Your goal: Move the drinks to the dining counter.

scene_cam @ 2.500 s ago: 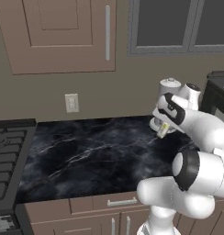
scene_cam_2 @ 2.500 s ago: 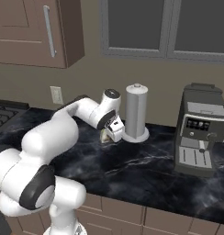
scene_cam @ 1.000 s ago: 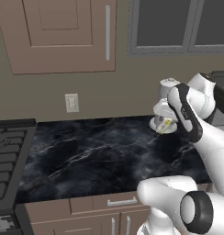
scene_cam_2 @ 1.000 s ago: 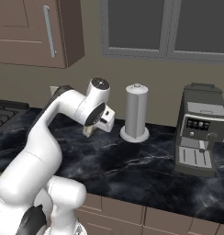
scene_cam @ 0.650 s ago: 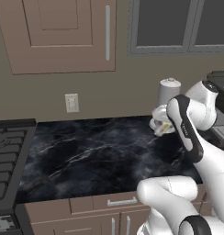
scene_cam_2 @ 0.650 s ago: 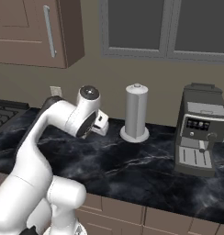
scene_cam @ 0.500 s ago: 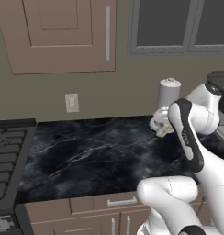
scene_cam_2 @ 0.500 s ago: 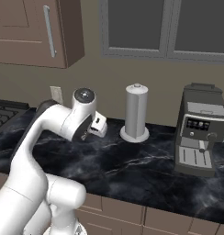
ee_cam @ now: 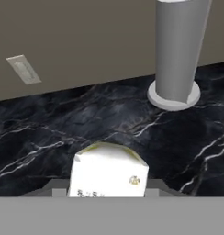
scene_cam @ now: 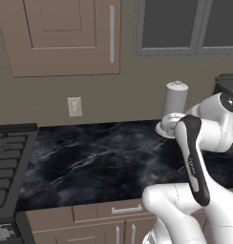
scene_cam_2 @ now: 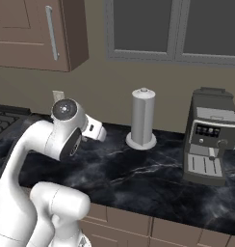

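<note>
The jaws pinch the small white-yellow carton [ee_cam: 108,174] by its flat sides above the black counter [ee_cam: 86,124], likely light, thin-walled and easily crushed if squeezed harder.

Left base view looks forward and down from behind the arm's left; right base view does likewise from its right. Both share the black marble worktop [scene_cam: 104,162] and paper-towel cylinder [scene_cam_2: 142,117]. Hand view sits close above the worktop, facing the wall.
</note>
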You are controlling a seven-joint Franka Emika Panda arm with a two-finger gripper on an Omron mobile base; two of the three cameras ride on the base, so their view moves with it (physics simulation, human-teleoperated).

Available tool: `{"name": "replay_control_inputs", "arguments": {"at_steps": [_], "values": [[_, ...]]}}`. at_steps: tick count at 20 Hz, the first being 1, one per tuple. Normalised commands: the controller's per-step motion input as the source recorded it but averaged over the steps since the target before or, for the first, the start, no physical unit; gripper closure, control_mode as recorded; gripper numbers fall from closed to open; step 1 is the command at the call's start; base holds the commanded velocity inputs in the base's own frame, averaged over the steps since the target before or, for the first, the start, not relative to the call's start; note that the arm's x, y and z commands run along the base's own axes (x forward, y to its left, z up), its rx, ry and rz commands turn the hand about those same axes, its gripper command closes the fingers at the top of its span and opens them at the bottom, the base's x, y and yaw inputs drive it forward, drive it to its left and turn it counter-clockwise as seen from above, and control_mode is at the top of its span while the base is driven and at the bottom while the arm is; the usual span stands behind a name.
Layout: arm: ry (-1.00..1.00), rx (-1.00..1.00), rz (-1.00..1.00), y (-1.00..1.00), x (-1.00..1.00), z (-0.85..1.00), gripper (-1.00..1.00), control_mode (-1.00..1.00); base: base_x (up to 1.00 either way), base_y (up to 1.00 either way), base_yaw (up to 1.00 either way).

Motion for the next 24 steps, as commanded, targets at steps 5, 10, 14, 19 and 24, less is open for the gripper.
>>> {"name": "replay_control_inputs", "arguments": {"at_steps": [5,10,14,19,24], "values": [[0.0,0.0,0.0,0.0,-0.03,0.11,1.0,1.0,-0.33,0.0,0.03],[0.0,0.0,0.0,0.0,0.0,0.0,1.0,1.0,-0.2,0.35,0.52],[0.0,0.0,0.0,0.0,0.0,0.0,1.0,1.0,-0.04,0.24,0.99],[0.0,0.0,0.0,0.0,0.0,0.0,1.0,1.0,0.0,0.0,1.0],[0.0,0.0,0.0,0.0,0.0,0.0,1.0,1.0,0.0,0.0,1.0]]}}
